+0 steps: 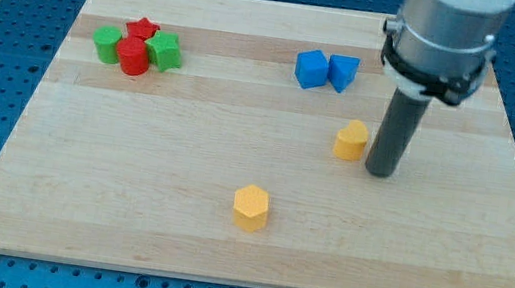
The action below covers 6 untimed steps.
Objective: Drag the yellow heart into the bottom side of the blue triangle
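tip [380,171] just right of yellow heart [350,140]

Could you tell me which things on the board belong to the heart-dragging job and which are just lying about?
Belonging to the job:
- yellow heart, below the blue triangle
- blue triangle
- my tip, just to the view's right of the heart

Just lying about:
- blue cube, beside the triangle
- yellow hexagon
- red star, red cylinder, two green blocks
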{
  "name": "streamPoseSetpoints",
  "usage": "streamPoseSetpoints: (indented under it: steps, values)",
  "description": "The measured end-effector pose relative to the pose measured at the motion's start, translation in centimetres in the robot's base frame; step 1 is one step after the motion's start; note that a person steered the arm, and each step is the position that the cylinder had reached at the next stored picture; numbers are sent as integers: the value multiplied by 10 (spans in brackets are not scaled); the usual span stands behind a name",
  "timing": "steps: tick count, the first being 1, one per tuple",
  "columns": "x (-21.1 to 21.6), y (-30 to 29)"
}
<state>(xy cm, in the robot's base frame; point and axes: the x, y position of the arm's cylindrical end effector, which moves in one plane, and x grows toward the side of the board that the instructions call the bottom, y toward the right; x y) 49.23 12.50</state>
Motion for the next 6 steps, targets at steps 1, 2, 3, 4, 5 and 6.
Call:
streamPoseSetpoints:
  steps: [1, 2, 3, 4, 5, 6]
  values:
    - [20, -18]
    - [-15, -29]
    - [-58, -29]
    - [-83, -29]
    - [-86, -29]
    - [-63, -36]
